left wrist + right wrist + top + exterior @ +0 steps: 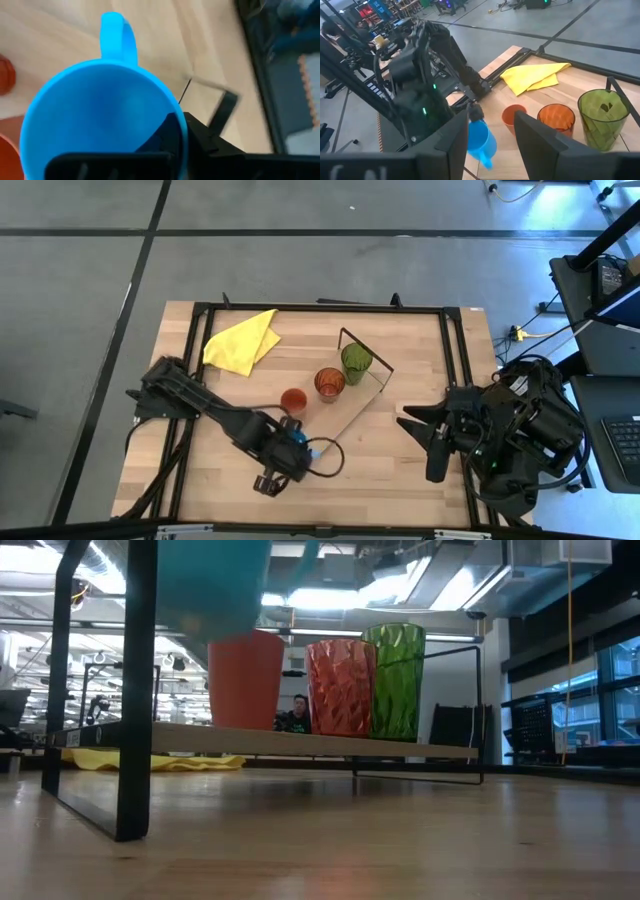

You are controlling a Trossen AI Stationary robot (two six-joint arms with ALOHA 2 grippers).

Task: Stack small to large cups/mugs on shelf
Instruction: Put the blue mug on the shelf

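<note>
The light blue mug [298, 438] is in my left gripper [290, 450], lifted above the near end of the shelf [350, 412]. In the low view the mug [215, 585] hangs higher than the cups. The short orange-red cup [293, 400], the orange-red tumbler [329, 383] and the green tumbler [356, 358] stand upright in a row on the light-wood board [300, 743]. My right gripper [418, 425] waits open over the table's right part, apart from everything. My left gripper holds the mug by its rim [181, 131] about a quarter turn round from the handle [117, 35]. One dark finger [167, 132] is inside the mug and the other is outside the wall. The mug is lifted clear, its opening facing the wrist camera.
A yellow cloth [243, 340] lies on the table's far left part. The shelf's black wire frames [130, 690] rise at its ends. A black frame [320, 308] runs along the table's edges. Bare wood lies between the shelf and my right gripper [492, 125].
</note>
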